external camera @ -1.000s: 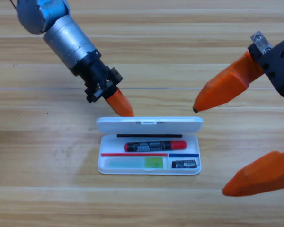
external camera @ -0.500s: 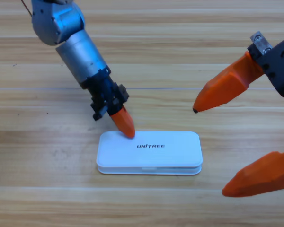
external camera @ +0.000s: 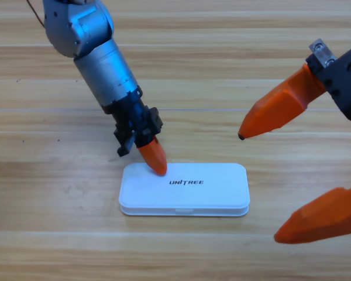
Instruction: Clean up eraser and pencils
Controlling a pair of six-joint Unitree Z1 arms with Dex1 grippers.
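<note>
High view: a white case (external camera: 184,189) lies flat on the wooden desk (external camera: 58,234) with its lid down, and the word UNITREE shows on the lid. The eraser and the pencils are not to be seen anywhere on the desk; they are presumably inside the case, so the tidying looks all but done.

The case looks like light, stiff, smooth plastic, and by my judgement it would slide under a sideways push; a hold across its long edges would suit it best, or a straight press down on the lid. The pencils would be rigid and apt to roll, the eraser small and grippy.

The left gripper (external camera: 154,162) points steeply down at the case's upper-left corner, its orange tip resting on the lid just left of the lettering. It is closed; it holds nothing that shows.

The right gripper (external camera: 258,186) waits to the right of the case, well apart from it, spread wide and empty, one jaw above the case's level and one below.
</note>
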